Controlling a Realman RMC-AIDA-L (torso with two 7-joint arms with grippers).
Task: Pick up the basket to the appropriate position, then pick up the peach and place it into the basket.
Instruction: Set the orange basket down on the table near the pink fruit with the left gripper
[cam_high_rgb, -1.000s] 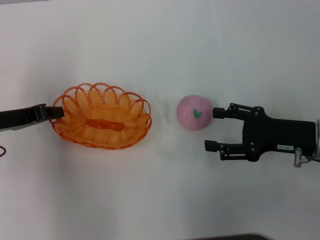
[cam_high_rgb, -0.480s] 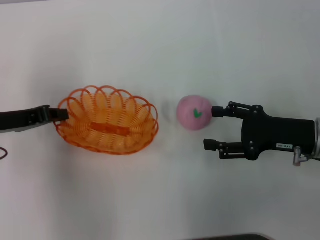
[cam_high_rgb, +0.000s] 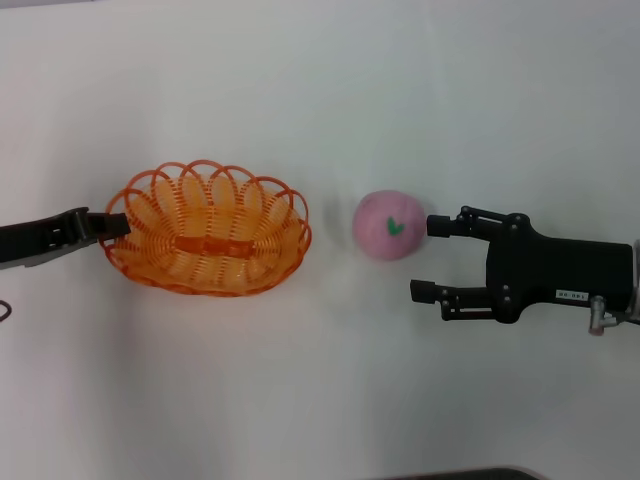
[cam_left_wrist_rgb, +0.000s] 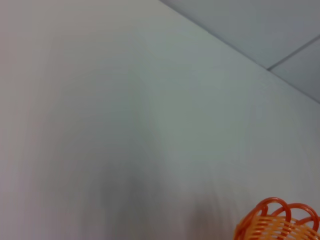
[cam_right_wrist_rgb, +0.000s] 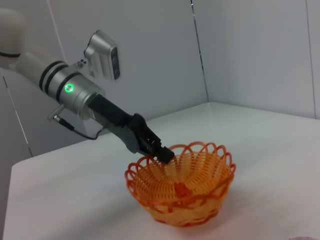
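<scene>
The orange wire basket (cam_high_rgb: 205, 228) is left of centre on the white table. My left gripper (cam_high_rgb: 115, 225) is shut on its left rim; in the right wrist view the left gripper (cam_right_wrist_rgb: 160, 152) pinches the rim of the basket (cam_right_wrist_rgb: 181, 185) from the far side. Only a bit of the basket's rim (cam_left_wrist_rgb: 280, 222) shows in the left wrist view. The pink peach (cam_high_rgb: 388, 225), with its green leaf mark, lies right of the basket and apart from it. My right gripper (cam_high_rgb: 425, 258) is open just right of the peach, its far fingertip close beside the fruit.
The white table (cam_high_rgb: 320, 90) stretches all around the basket and the peach. Grey wall panels (cam_right_wrist_rgb: 250, 50) stand behind the table. A dark edge (cam_high_rgb: 450, 474) runs along the front of the table.
The left gripper moved the basket slightly right and toward me, then back left and away. The peach and the right gripper stayed nearly still.
</scene>
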